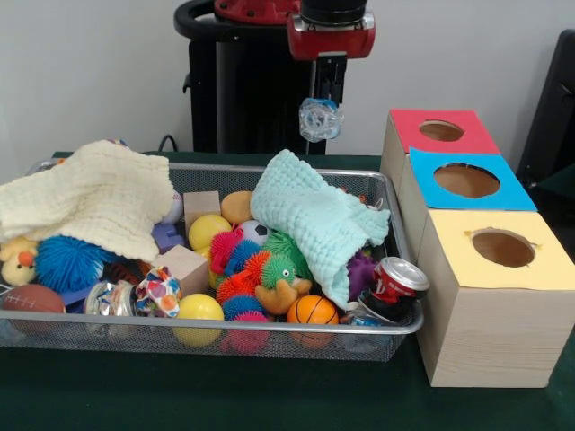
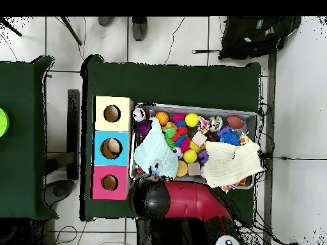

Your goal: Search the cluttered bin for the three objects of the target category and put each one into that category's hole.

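My gripper (image 1: 321,106) hangs from the arm at the top of the front view, shut on a clear crinkly bottle (image 1: 320,120). It holds the bottle in the air above the far rim of the silver wire-mesh bin (image 1: 269,334), left of the red-topped box (image 1: 404,127). Another clear crinkly piece of plastic (image 1: 106,296) lies at the bin's front left among the toys. In the overhead view the red arm (image 2: 191,201) covers the gripper, beside the bin (image 2: 257,116).
Three wooden boxes with round holes stand in a row: red, blue (image 1: 427,184) and yellow (image 1: 449,260). A mint cloth (image 1: 319,215) and a cream cloth (image 1: 90,197) cover part of the toys. A crushed red can (image 1: 395,283) rests at the bin's front right corner.
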You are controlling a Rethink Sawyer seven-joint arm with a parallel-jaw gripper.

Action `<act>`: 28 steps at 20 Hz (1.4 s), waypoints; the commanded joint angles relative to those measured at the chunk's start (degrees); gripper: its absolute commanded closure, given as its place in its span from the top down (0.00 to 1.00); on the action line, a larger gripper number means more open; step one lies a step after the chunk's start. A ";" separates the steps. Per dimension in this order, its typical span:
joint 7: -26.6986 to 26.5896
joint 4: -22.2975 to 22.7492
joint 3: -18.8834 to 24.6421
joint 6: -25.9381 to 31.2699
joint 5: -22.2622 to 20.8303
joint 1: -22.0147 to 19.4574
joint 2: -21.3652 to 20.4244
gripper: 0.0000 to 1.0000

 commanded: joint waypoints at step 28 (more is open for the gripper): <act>34.94 -11.72 -24.16 -7.04 8.46 30.74 0.71 0.00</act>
